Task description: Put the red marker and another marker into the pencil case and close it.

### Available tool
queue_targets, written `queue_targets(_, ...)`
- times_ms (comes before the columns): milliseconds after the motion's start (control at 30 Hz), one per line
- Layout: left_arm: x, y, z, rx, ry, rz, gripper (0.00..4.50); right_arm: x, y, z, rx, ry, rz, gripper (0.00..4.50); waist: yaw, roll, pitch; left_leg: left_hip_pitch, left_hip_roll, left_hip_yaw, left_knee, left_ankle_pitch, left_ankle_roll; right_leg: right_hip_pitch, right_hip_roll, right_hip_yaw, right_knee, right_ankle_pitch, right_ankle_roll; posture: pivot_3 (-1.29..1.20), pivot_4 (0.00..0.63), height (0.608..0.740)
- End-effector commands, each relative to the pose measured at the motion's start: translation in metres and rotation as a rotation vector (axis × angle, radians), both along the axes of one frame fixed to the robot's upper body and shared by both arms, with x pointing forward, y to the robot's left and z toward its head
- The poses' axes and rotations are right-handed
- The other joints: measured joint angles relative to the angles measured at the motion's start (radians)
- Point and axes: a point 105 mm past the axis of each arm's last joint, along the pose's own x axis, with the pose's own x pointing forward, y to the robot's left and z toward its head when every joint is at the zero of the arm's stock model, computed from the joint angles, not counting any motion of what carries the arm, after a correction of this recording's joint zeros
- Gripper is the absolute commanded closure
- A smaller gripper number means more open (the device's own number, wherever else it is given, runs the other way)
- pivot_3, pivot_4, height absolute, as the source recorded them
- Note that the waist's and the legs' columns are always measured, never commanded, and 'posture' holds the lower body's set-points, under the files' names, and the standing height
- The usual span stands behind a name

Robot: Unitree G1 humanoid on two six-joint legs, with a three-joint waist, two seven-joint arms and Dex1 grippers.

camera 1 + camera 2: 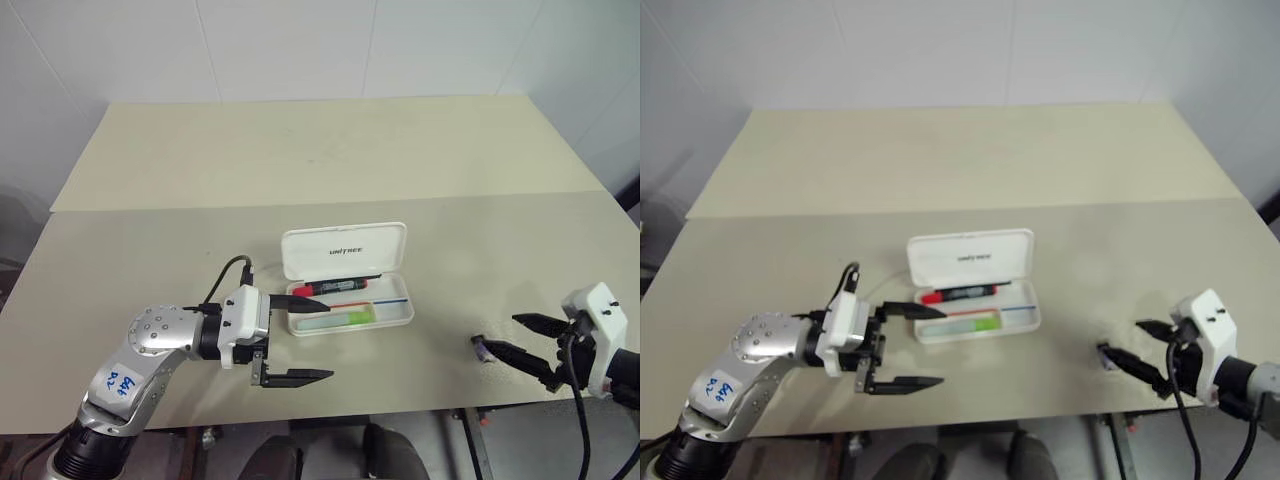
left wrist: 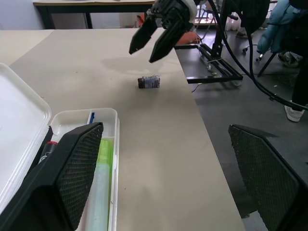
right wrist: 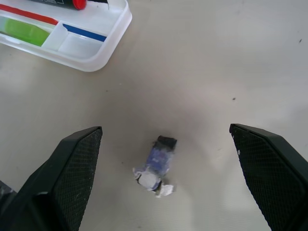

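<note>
Both markers in tray of white hard-plastic rectangular pencil case (image 1: 385,316) mid-bench: slim red-tipped black-barrelled marker (image 1: 338,287) along hinge side, chunky translucent lime-green highlighter (image 1: 345,317) in front of it; hinged lid (image 1: 343,250) upright, not yet closed. Left end effector (image 1: 297,337) spread wide and empty, upper finger touching or just over tray's near-left corner; right end effector (image 1: 515,338) spread, empty, above small dark grey-purple block (image 3: 158,166), well apart from case. Risks, judged: light case skidding on beige bench (image 1: 300,160) or left finger caught under lid during closing; red marker, if proud of tray, blocking latch.
</note>
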Motion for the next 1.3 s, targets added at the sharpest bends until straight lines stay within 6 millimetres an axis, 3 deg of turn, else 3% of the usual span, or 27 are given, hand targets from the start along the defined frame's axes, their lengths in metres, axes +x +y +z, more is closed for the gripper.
queue_targets(33, -0.001, 0.002, 0.008, -0.017, -0.027, 0.000, 0.02, -0.005, 0.008, -0.009, -0.007, 0.007, -0.011, 0.00, -0.001, 0.000, 0.000, 0.000, 0.000, 0.000, 0.000, 0.000, 0.000, 0.000, 0.000, 0.000, 0.000, 0.000, 0.000, 0.00, 0.150, 0.740)
queue_targets(633, 0.001, 0.006, 0.015, 0.005, -0.028, 0.023, 0.02, -0.001, 0.031, -0.039, 0.030, -0.003, -0.118, 0.00, -0.005, 0.000, 0.000, 0.001, 0.000, 0.000, 0.000, 0.000, 0.000, 0.000, 0.001, 0.001, 0.000, 0.000, 0.000, 0.00, 0.150, 0.740)
queue_targets(767, 0.003, 0.008, 0.018, 0.016, -0.036, 0.030, 0.00, 0.004, 0.029, -0.045, 0.008, -0.016, -0.154, 0.91, -0.006, -0.001, -0.001, 0.001, 0.000, 0.000, 0.000, 0.000, 0.000, 0.000, 0.002, 0.001, 0.000, 0.000, 0.000, 0.00, 0.150, 0.740)
queue_targets(1033, 0.006, 0.010, 0.019, 0.026, -0.049, 0.036, 0.00, 0.012, 0.031, -0.044, -0.022, -0.058, -0.136, 3.95, -0.012, -0.001, -0.001, 0.002, 0.001, 0.000, 0.000, 0.000, 0.000, 0.000, 0.003, 0.002, 0.001, 0.000, 0.000, 0.00, 0.150, 0.740)
queue_targets(1167, 0.008, 0.011, 0.017, 0.035, -0.054, 0.034, 0.00, 0.017, 0.035, -0.039, -0.048, -0.091, -0.076, 4.13, -0.019, -0.001, -0.001, 0.002, 0.001, 0.000, 0.000, 0.000, 0.000, 0.000, 0.003, 0.002, 0.001, 0.000, 0.000, 0.00, 0.150, 0.740)
queue_targets(1300, 0.010, 0.015, 0.010, 0.061, -0.065, 0.033, 0.00, 0.027, 0.046, -0.020, -0.091, -0.174, 0.107, 4.13, -0.029, -0.001, 0.000, 0.002, 0.001, 0.001, 0.000, 0.000, 0.000, 0.000, 0.003, 0.003, 0.001, 0.000, 0.000, 0.00, 0.150, 0.740)
